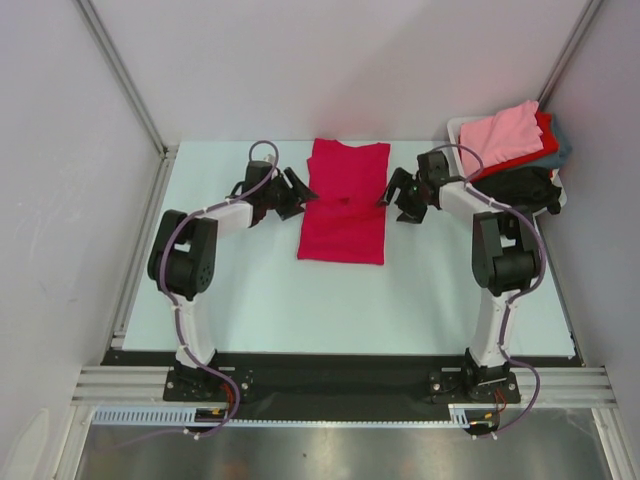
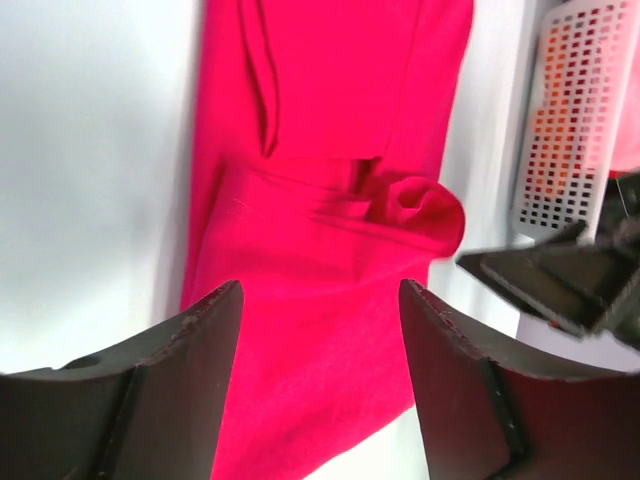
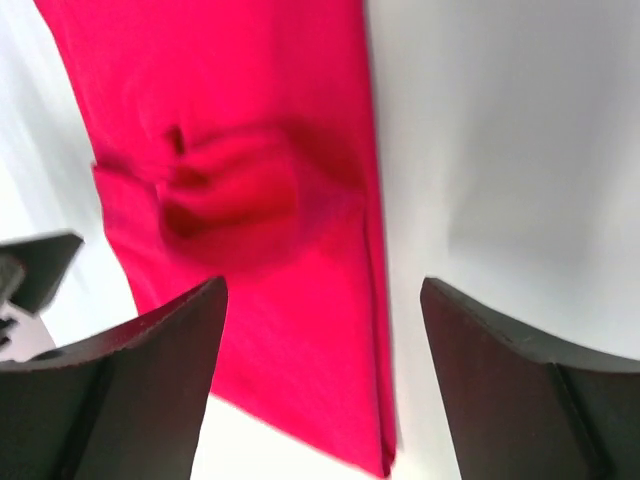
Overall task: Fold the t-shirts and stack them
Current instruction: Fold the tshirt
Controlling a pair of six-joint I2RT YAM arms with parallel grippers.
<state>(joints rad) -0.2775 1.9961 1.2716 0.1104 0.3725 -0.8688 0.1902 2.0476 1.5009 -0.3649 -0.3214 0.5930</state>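
Left hand point(image 1: 294, 195), right hand point(image 1: 398, 198) gape empty beside crimson t-shirt point(image 1: 343, 215); wrist views show its possibly raised pucker point(image 2: 412, 203).

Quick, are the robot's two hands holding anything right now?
Left hand: open, holding nothing.
Right hand: open, holding nothing.

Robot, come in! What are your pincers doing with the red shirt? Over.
Left pincer open, empty. Right pincer same. Crimson t-shirt flat between them, bunched mid-cloth. Nothing blocking either pincer.
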